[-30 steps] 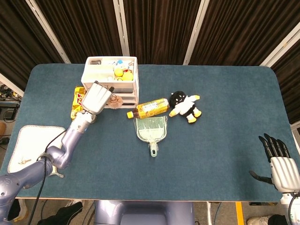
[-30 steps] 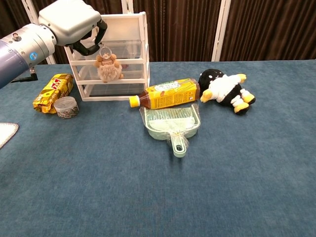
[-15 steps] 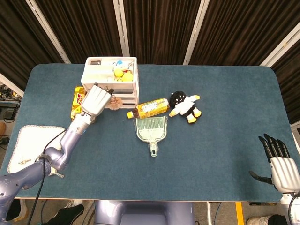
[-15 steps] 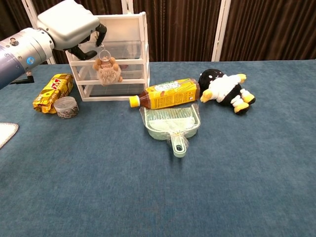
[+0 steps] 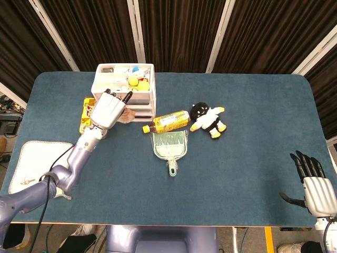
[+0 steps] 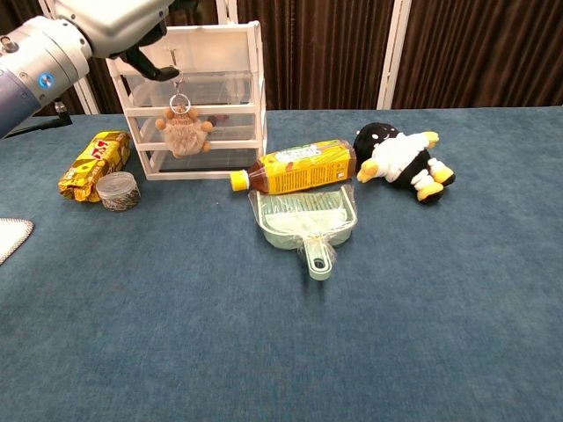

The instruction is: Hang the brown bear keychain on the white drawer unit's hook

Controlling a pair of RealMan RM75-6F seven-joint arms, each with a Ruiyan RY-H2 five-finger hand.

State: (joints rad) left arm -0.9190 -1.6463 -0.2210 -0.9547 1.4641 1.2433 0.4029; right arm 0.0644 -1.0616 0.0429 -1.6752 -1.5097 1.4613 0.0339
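The brown bear keychain (image 6: pixel 182 132) hangs straight down by its ring and chain in front of the white drawer unit (image 6: pixel 230 97); in the head view only a bit of the bear (image 5: pixel 124 117) shows past the hand. My left hand (image 6: pixel 106 26) is raised just above the chain's top, fingers spread, with nothing plainly between them. From above, the left hand (image 5: pixel 108 109) covers the unit's (image 5: pixel 138 97) front left. My right hand (image 5: pixel 317 188) rests open at the table's near right corner, far from everything.
A yellow snack bag (image 6: pixel 92 163) and a small round tin (image 6: pixel 117 190) lie left of the unit. A tea bottle (image 6: pixel 295 166), a green dustpan (image 6: pixel 306 221) and a black plush toy (image 6: pixel 398 161) sit to its right. A white cloth (image 5: pixel 31 166) lies near left.
My left hand has lifted and spread its fingers; the chain above the ring now shows. The bear has swung slightly left and hangs square to the front. The right hand has not moved.
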